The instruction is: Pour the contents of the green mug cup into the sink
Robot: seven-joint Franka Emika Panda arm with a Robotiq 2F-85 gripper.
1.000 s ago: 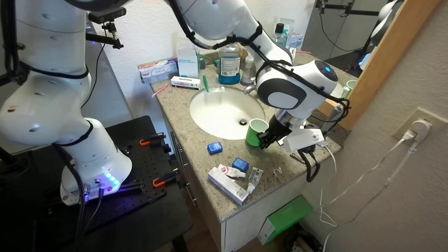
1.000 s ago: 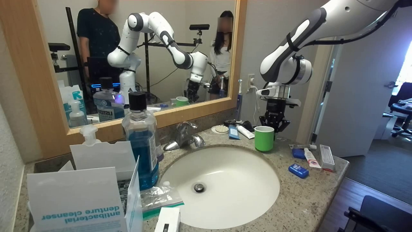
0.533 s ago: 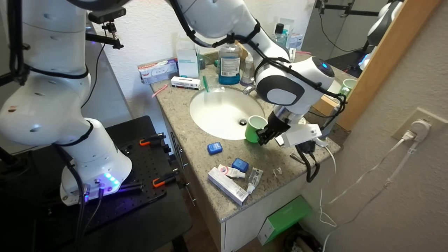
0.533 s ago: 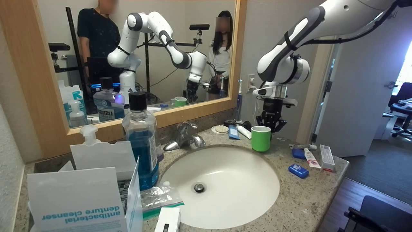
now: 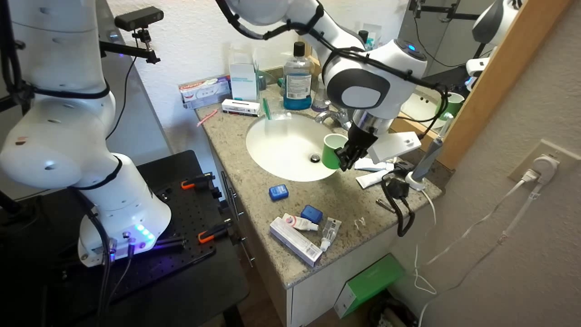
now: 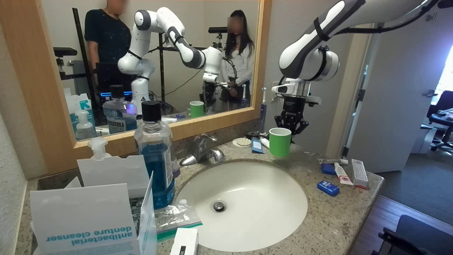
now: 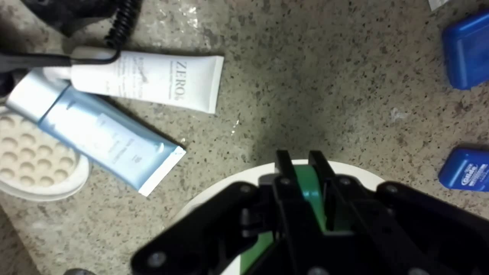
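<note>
Pinching the green mug (image 6: 280,143), the jaws are held at the end of the white arm (image 5: 361,96); in the wrist view a narrow green strip of the mug is caught between their two black fingertips (image 7: 321,164). In both exterior views the mug is held upright next to the jaws, raised off the speckled table (image 6: 329,219) at the edge of the sink (image 6: 262,202); what is inside it cannot be told. The drain plug (image 6: 219,206) can be seen down in the sink, farther from the jaws than the rim nearest them. To one side of the jaws, the faucet (image 6: 202,148) is set below the mirror (image 6: 196,21), where arm and mug are reflected.

In the wrist view, a white tube (image 7: 149,78) and a light blue tube (image 7: 107,133) are laid out ahead and to the left of the jaws; the white one is crossed by a black cord (image 7: 122,30), and a dish (image 7: 46,194) is partly hidden by the blue one. To the right of the jaws, two small blue boxes (image 7: 468,168) are seen lying apart. Across the sink from the jaws, a mouthwash bottle (image 6: 157,170) is stood near a white carton (image 6: 83,209).
</note>
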